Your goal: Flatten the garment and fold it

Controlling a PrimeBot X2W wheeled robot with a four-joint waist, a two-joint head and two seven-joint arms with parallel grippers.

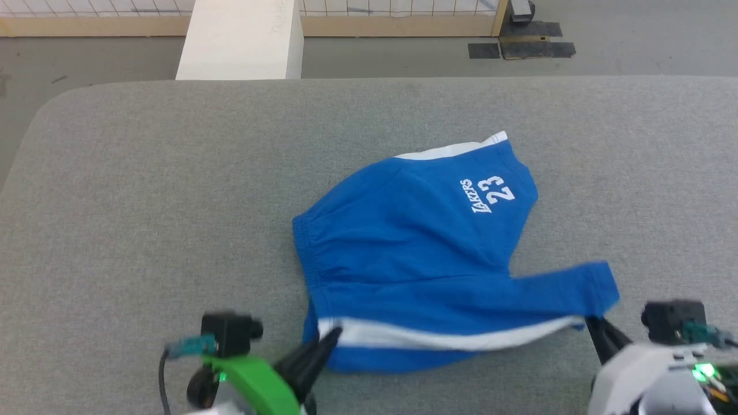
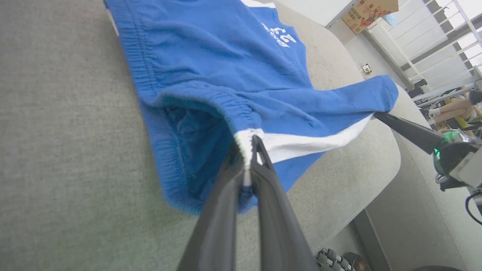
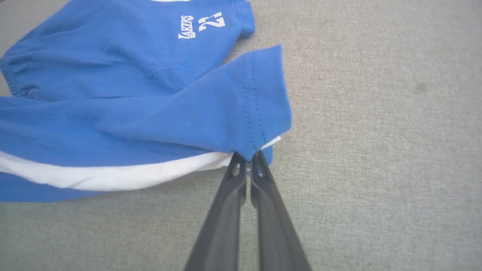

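The garment (image 1: 415, 248), bright blue shorts with a white side stripe and a white "Lakers 23" print, lies rumpled on the grey table (image 1: 144, 202). My left gripper (image 1: 333, 335) is shut on the waistband end of the white stripe (image 2: 246, 145), lifting that corner so the waist opening gapes. At the other end of the same stripe, my right gripper (image 1: 589, 324) is shut on the leg hem corner (image 3: 248, 158). The near edge of the garment (image 3: 150, 120) hangs stretched between the two grippers, slightly raised. The far leg lies flat.
The padded grey table has rounded corners; its far edge (image 2: 376, 195) drops off beyond the garment. A white block (image 1: 242, 40) stands on the floor behind the table. Wide bare cloth surface lies left, right and beyond the garment.
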